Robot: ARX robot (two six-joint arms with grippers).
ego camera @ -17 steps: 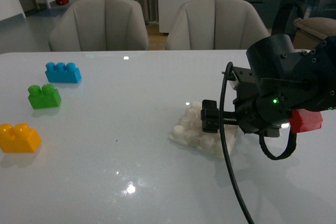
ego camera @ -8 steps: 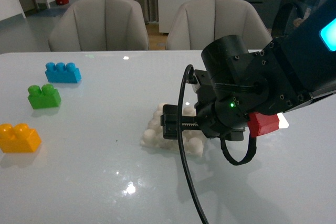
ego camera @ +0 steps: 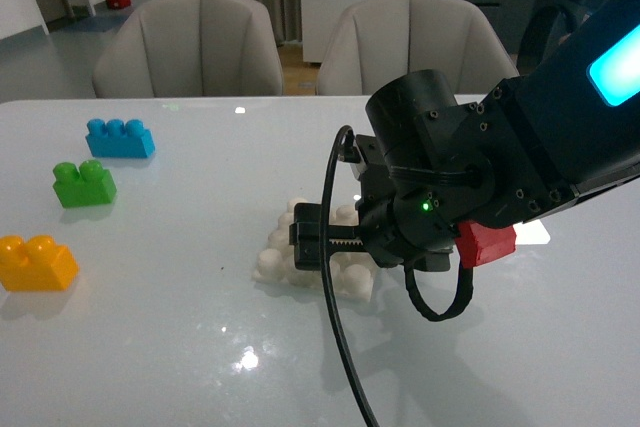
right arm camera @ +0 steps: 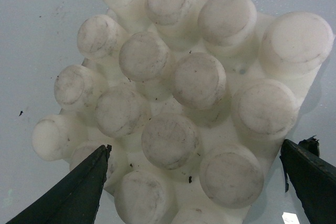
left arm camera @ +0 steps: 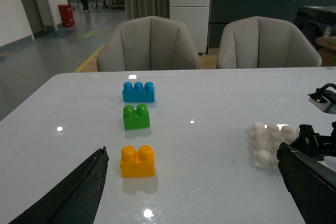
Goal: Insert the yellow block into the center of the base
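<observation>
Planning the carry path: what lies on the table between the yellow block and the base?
Nothing: in the left wrist view the tabletop between the yellow block and the base is bare.

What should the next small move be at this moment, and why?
Probably the left gripper should advance toward the yellow block and straddle it. That block sits free on the table, away from the base, and the left gripper is open and empty with the block ahead of it. The right gripper is at the base, fingers apart.

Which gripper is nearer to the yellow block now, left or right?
Left. The left gripper is open and faces the yellow block just ahead; the right gripper straddles the base, far from the block.
</observation>
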